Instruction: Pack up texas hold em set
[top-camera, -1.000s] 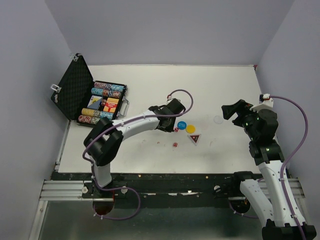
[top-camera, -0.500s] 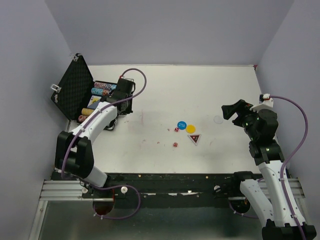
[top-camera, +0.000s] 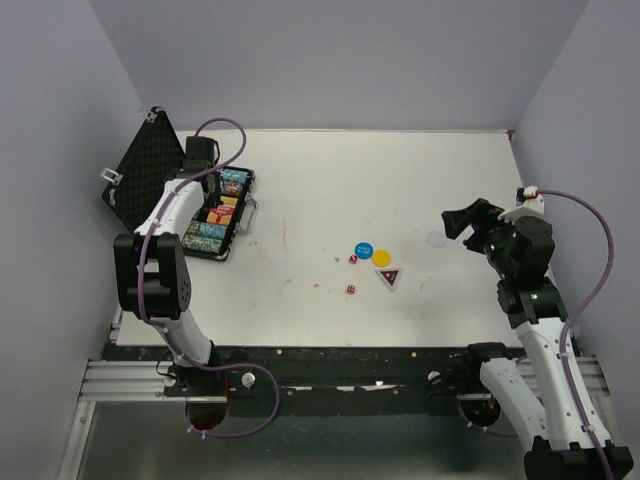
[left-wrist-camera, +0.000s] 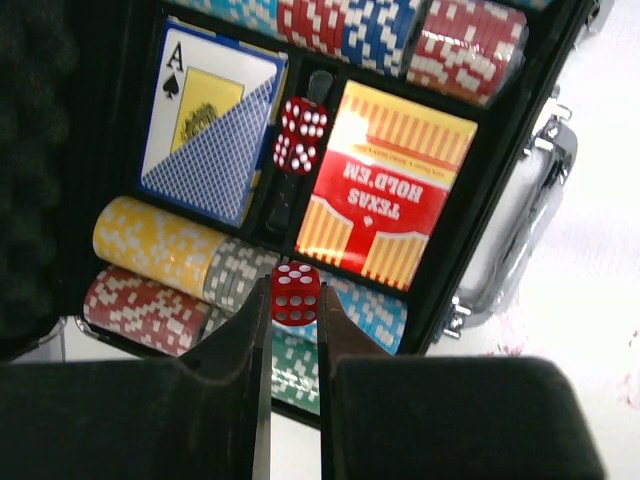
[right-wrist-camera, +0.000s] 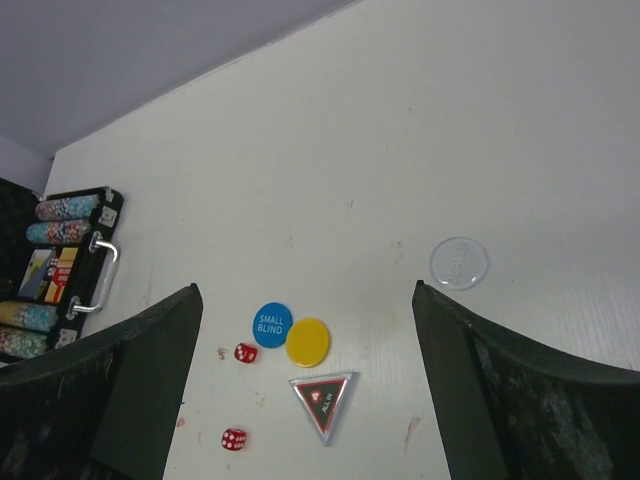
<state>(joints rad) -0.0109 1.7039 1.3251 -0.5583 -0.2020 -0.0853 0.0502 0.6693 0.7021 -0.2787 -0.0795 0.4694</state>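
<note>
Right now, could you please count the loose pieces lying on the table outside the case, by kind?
Red dice: 2
Discs: 3 (small blind disc, yellow disc, clear disc)
All-in triangular token: 1
Total: 6

Case (top-camera: 140, 185): black, egg-crate foam lid. Chips (left-wrist-camera: 165, 240): yellow, red, blue, grey, white-striped edges. Dice (left-wrist-camera: 301, 133): red, white pips. Blue disc (right-wrist-camera: 270, 325); yellow disc (right-wrist-camera: 308, 342); dark triangular token (right-wrist-camera: 322, 394), red centre.
</note>
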